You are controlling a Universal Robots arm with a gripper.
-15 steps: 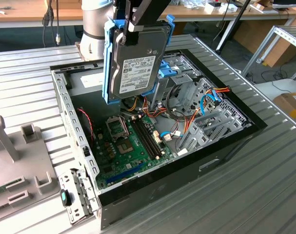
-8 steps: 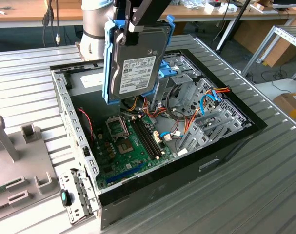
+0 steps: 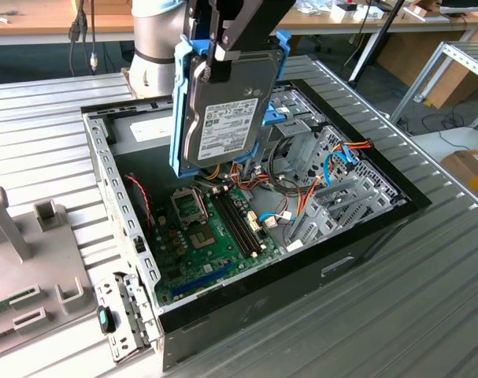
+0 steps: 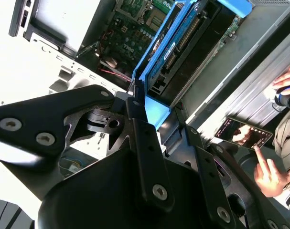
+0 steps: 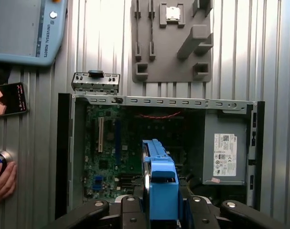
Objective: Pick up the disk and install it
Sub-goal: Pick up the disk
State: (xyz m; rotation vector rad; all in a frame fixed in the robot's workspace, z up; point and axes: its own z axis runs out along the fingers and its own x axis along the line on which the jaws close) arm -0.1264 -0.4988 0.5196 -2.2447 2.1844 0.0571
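Note:
The disk is a dark grey hard drive with a white label and bright blue side rails. It hangs on edge high above the open computer case, over the motherboard. My gripper is shut on its upper end. In both wrist views the black fingers clamp the blue-railed disk from both sides. The blue end tab is at the disk's upper end, by my fingers.
A silver drive cage with blue cables fills the case on the exterior view's right. A grey fixture and a loose metal bracket lie outside the case. A teach pendant, a phone and a person's hand are beside it.

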